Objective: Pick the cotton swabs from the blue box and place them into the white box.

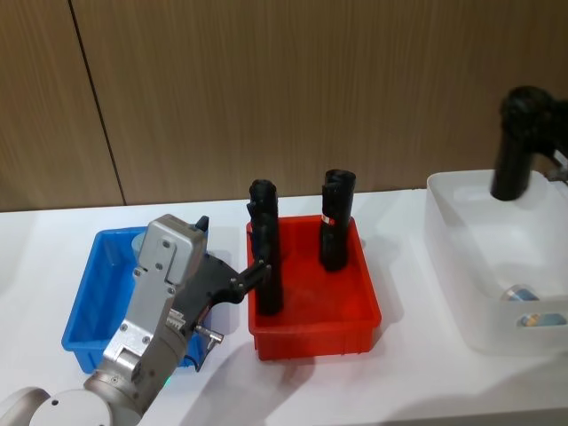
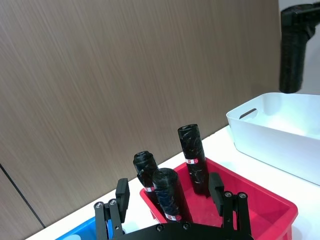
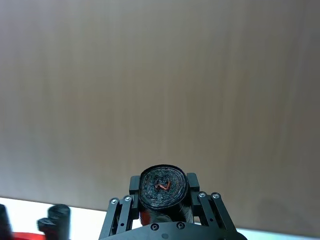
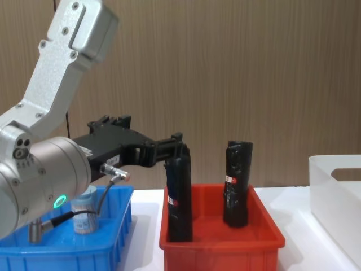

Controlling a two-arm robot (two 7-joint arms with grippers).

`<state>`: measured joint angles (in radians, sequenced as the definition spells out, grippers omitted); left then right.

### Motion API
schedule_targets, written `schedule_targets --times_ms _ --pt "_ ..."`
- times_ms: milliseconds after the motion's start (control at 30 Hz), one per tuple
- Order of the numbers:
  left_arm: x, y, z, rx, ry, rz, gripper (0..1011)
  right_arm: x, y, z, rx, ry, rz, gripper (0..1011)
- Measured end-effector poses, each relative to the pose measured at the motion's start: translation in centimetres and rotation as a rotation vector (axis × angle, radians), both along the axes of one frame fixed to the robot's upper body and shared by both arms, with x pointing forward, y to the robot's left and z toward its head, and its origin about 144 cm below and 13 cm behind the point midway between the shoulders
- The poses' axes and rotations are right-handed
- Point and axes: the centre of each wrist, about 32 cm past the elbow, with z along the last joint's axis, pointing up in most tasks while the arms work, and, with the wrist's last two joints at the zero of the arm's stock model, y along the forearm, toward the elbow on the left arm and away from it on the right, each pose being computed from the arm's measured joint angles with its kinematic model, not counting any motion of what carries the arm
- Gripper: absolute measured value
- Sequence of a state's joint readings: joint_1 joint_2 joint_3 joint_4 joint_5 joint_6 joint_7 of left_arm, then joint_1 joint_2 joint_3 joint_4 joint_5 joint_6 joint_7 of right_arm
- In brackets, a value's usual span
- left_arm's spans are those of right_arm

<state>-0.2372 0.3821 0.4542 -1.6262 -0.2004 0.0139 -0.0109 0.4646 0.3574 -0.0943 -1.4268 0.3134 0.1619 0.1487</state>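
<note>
The blue box (image 1: 84, 324) sits at the left with one cotton swab jar (image 4: 84, 217) standing in it. My left gripper (image 2: 169, 191) hovers open over the blue box's right side, pointing toward the red bin, with nothing between its fingers (image 2: 122, 192). The white box (image 1: 461, 293) stands at the right, and one cotton swab jar lies on its floor. High above the white box my right gripper (image 3: 162, 186) is shut on a tall black roll (image 1: 510, 173).
A red bin (image 1: 315, 333) between the two boxes holds three upright black rolls (image 1: 336, 222); the nearest roll (image 4: 177, 197) stands just beyond my left fingertips. A brown wood-grain wall runs behind the white table (image 1: 417, 390).
</note>
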Motion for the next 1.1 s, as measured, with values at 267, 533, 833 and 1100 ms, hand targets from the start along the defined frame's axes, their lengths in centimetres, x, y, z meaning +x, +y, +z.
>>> schedule_targets --times_ms 267,533,833,1100 --pt "0.0 0.0 0.0 0.000 0.000 0.000 1004 0.2 -1.9 -1.3 0.015 0.083 -0.107 546" --pt "0.0 0.0 0.0 0.000 0.000 0.000 1004 0.5 -3.8 -2.9 0.044 0.168 -0.167 546" --pt "0.0 0.0 0.0 0.000 0.000 0.000 1004 0.6 -5.1 -4.0 0.062 0.218 -0.191 740" --pt "0.0 0.0 0.0 0.000 0.000 0.000 1004 0.6 -5.7 -4.5 0.070 0.223 -0.187 961"
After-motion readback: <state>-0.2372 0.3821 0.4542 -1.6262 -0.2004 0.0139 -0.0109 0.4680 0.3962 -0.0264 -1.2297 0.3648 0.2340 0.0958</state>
